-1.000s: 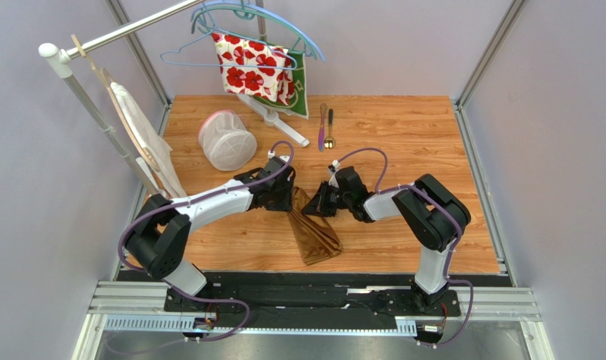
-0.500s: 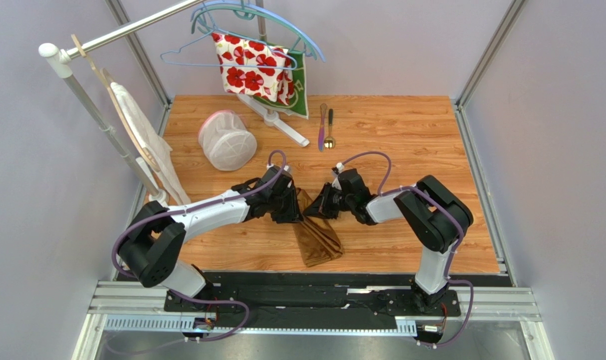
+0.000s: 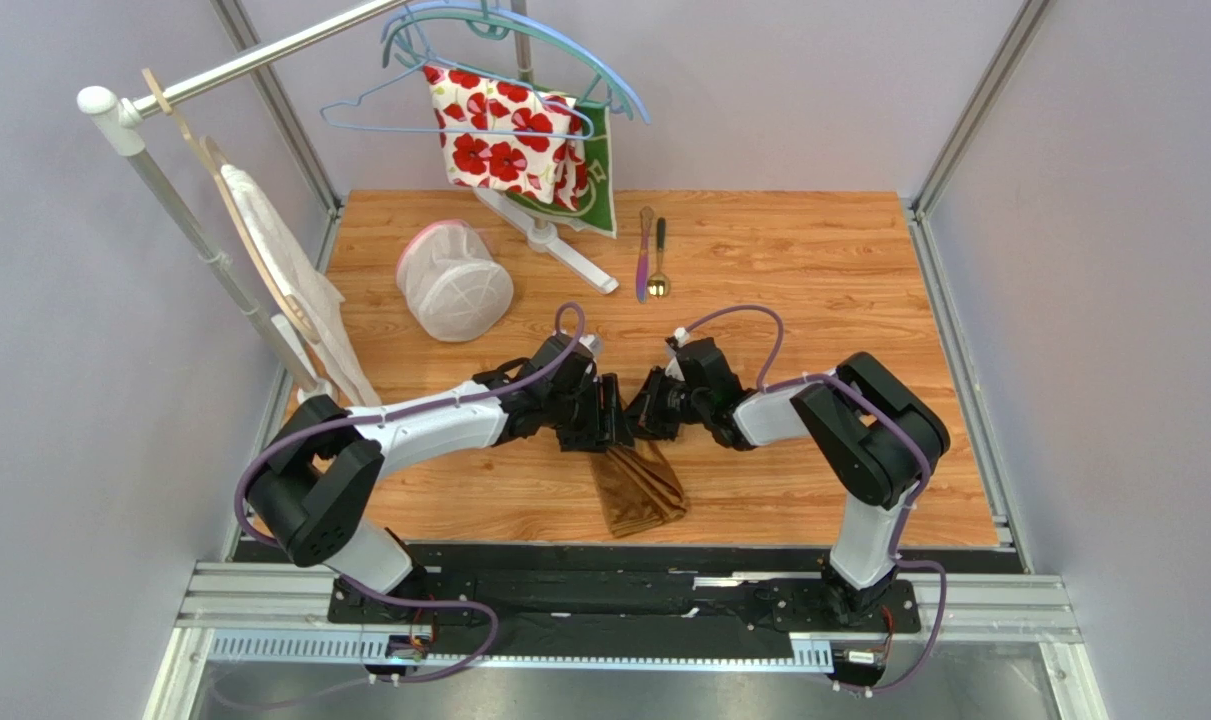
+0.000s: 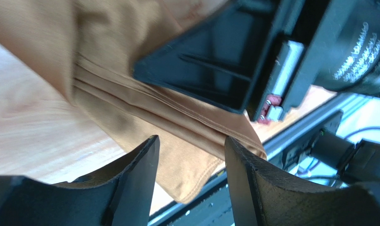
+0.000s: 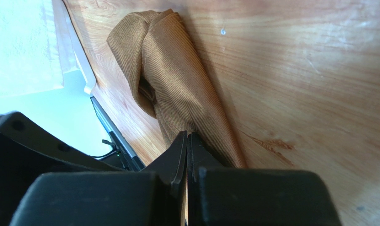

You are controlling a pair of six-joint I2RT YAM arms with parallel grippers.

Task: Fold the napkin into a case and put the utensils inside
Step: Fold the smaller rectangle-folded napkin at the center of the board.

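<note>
Left gripper: you see its jaws standing apart, low over the table, with nothing caught between them. In its wrist view both fingers are bare. The napkin lies just past their tips, its folded layers showing as long parallel ridges.

Right gripper: its jaws are pressed together, leaving only a thin seam between them. It faces the left gripper nose to nose, the two just beside each other. Its tips sit against the napkin's edge. You cannot tell whether a layer of cloth is pinched in the seam. From the left wrist, the cloth rises around and behind this gripper's dark finger.

Napkin: it is folded into a narrow golden-brown bundle. Its far end lies under the two gripper tips, and the rest runs back from them towards the arm bases, widening as it goes. It rests on the table along that length.

Knife and spoon: you find them well beyond both grippers, on the far part of the table. They lie side by side, lengthwise away from you, the knife on the left. Both are well apart from the napkin, and neither gripper touches them.
</note>
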